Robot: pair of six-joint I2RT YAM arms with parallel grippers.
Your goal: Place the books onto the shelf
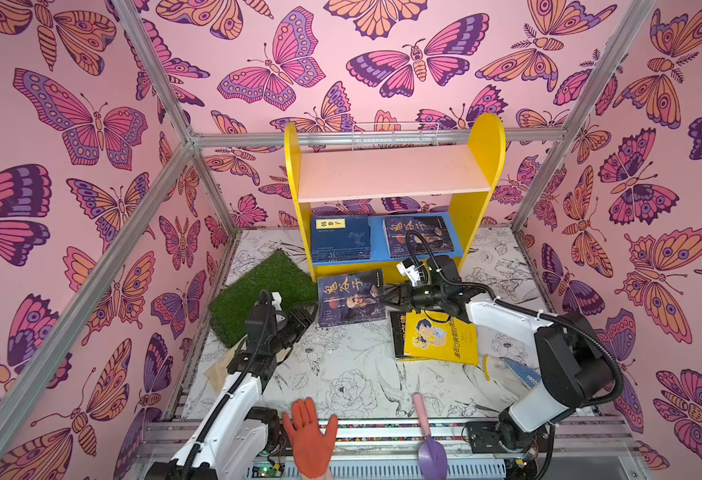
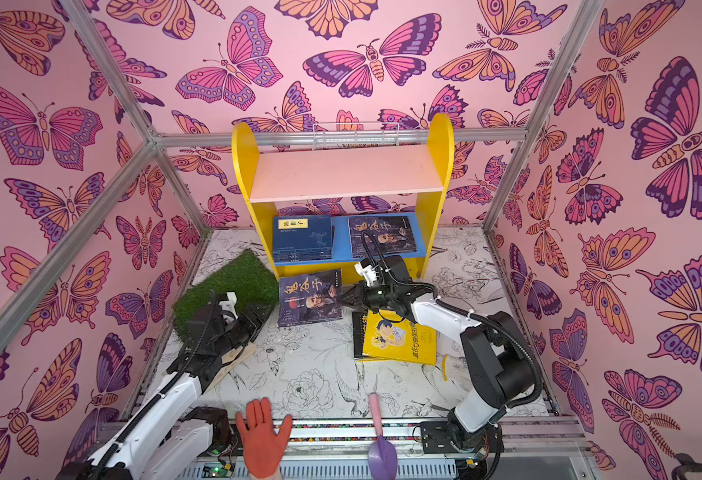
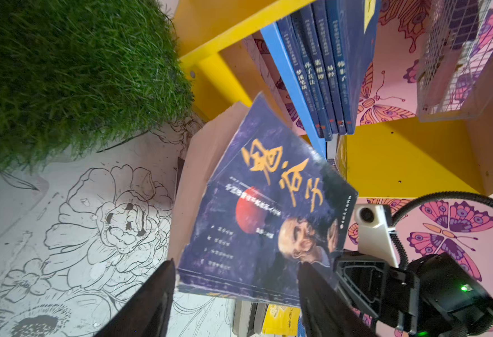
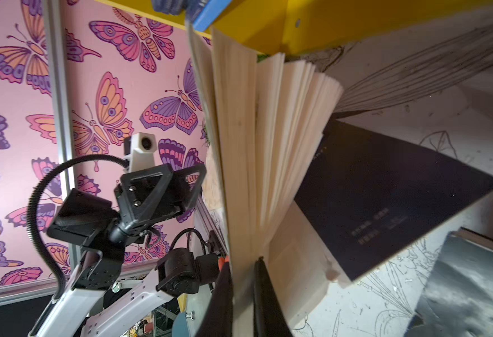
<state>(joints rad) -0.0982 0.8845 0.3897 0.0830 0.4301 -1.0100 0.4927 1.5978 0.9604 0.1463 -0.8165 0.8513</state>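
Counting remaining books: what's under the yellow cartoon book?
A black book lies under the yellow cartoon book, only one edge strip showing. Whether more lies beneath is hidden.

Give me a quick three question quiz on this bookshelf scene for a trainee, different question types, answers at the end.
1. True or false: on the shelf, the pink upper board holds a book.
2. Multiple choice: the right gripper is shut on: A the yellow cartoon book, B the portrait book in front of the shelf, C nothing.
3. Fill in: the left gripper, astride that book's near edge, has its jaws ___.
Key: 1 false; 2 B; 3 open.
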